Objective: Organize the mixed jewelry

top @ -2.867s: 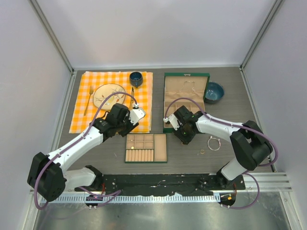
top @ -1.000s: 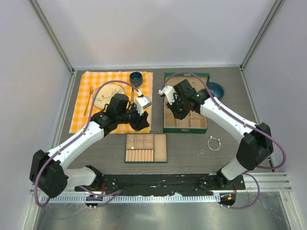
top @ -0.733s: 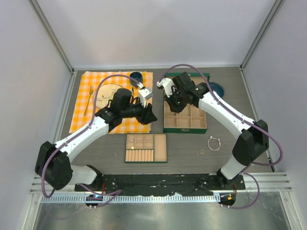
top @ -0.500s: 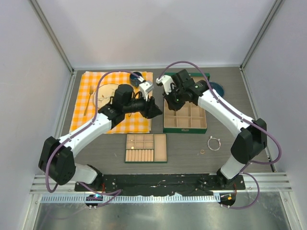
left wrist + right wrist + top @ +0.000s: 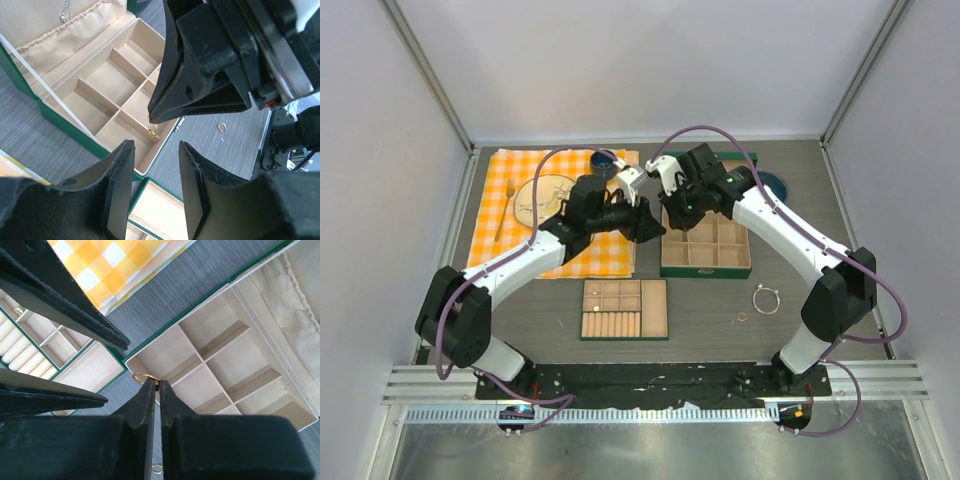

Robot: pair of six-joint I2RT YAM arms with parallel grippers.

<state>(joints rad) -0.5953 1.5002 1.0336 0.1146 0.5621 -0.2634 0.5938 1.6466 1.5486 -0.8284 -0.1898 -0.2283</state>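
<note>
**Ring pinched over the box, second claw closing in**

The right claw (image 5: pixel 156 386) is clamped on a gold ring (image 5: pixel 145 375), holding it in the air well above the green box (image 5: pixel 235 360), on the side nearest the tray (image 5: pixel 655 310). The left claw (image 5: pixel 156 146) has its fingers apart and faces the ring from close by, touching nothing.

This looks like either a hand-off or a drop, and I cannot tell which. A drop calls for the ring to be centred over one cell before release. A hand-off calls for the left fingers to straddle the thin band squarely.

The hoop juts sideways from the tips toward the left claw, showing nearly edge-on to both wrist cameras. Being round, it has no real long axis.

The bracelet (image 5: pixel 766 298) lies on the table, well apart.
</note>
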